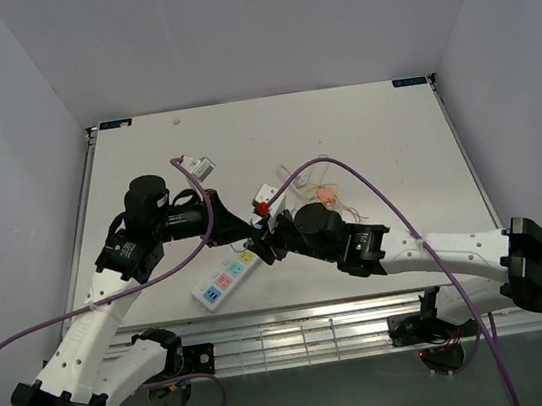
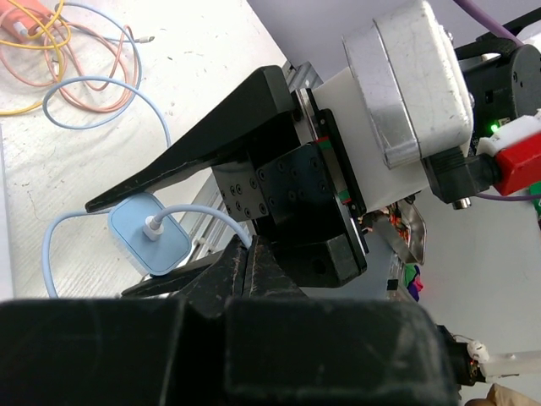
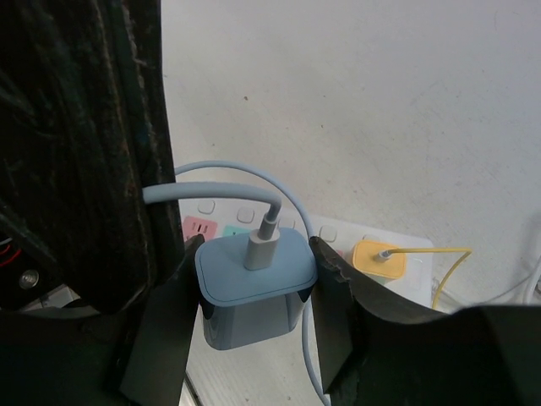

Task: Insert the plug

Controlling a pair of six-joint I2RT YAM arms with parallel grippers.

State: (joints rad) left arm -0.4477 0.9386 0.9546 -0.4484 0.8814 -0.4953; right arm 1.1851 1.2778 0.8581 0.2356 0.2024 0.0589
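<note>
Right hand (image 3: 255, 254) grips blue charger (image 3: 254, 292) over power strip (image 3: 407, 275) holding yellow plug (image 3: 378, 258).

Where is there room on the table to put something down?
The far strip of the table, behind the cable tangle, is bare. So is the right side, between the tangle and the table's edge. The middle is crowded: the power strip and the right end effector gripping the blue charger.

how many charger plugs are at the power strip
2. A blue charger sits between the right fingers over the power strip; a yellow charger is seated in the strip to its right in the right wrist view. Others may be hidden behind the arms.
</note>
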